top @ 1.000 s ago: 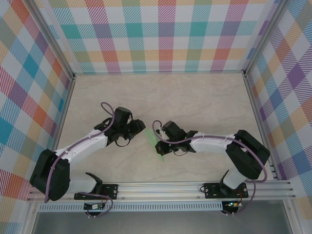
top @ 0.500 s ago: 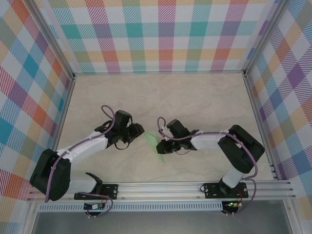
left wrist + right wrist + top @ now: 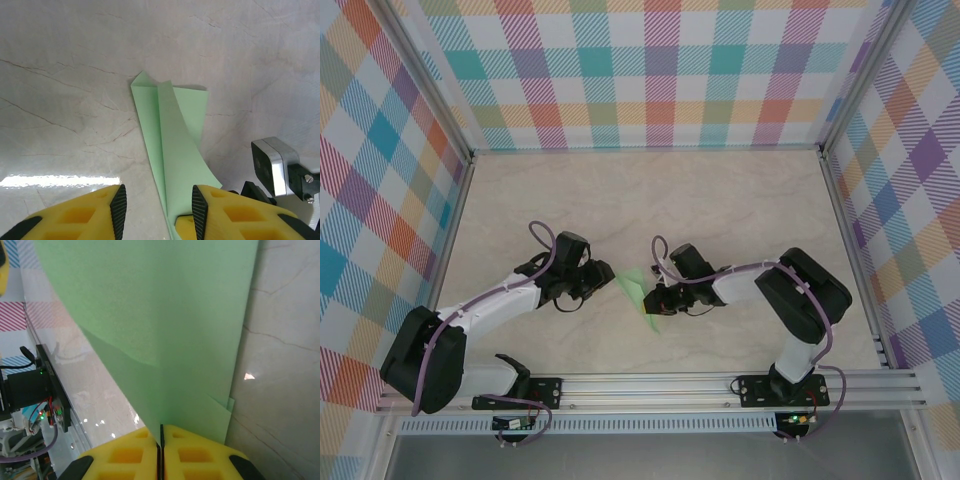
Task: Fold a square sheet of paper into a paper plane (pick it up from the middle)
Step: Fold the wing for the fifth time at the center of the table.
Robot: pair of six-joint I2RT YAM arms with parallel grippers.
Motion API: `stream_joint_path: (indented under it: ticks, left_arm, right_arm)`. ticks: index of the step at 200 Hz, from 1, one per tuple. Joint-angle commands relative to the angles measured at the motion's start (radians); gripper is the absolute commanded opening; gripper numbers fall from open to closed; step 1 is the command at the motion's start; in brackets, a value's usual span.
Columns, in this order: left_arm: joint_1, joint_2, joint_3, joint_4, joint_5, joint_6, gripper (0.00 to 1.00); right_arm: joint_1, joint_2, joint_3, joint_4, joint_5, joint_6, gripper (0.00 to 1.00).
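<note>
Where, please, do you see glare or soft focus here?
Left wrist: a white glare streak on the table at lower left, the green paper sharp. Right wrist: paper close and slightly soft, glints on the table. Top external: even light.

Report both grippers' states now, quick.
Left gripper: open, green paper beyond its fingers, not clamped.
Right gripper: shut on the green paper.
</note>
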State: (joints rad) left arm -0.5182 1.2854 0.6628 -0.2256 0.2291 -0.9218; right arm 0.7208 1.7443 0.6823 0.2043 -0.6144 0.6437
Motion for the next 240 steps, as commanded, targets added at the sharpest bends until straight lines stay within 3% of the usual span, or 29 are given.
stream_joint_path:
  ticks: [1, 95, 171, 240]
  left_arm:
    - [0.012, -0.022, -0.017, 0.036, 0.029, 0.024, 0.41]
    - [-0.016, 0.034, -0.026, 0.236, 0.157, 0.024, 0.37]
    - [-0.116, 0.144, -0.022, 0.383, 0.151, 0.027, 0.37]
    - [-0.146, 0.221, -0.022, 0.447, 0.135, 0.051, 0.38]
  right_arm:
    - [-0.015, 0.020, -0.020, 0.052, -0.058, 0.036, 0.10]
    - [-0.039, 0.065, 0.017, 0.101, -0.167, 0.081, 0.12]
    - [-0.052, 0.088, 0.012, 0.145, -0.198, 0.122, 0.12]
    - [-0.063, 0.109, 0.010, 0.153, -0.208, 0.128, 0.13]
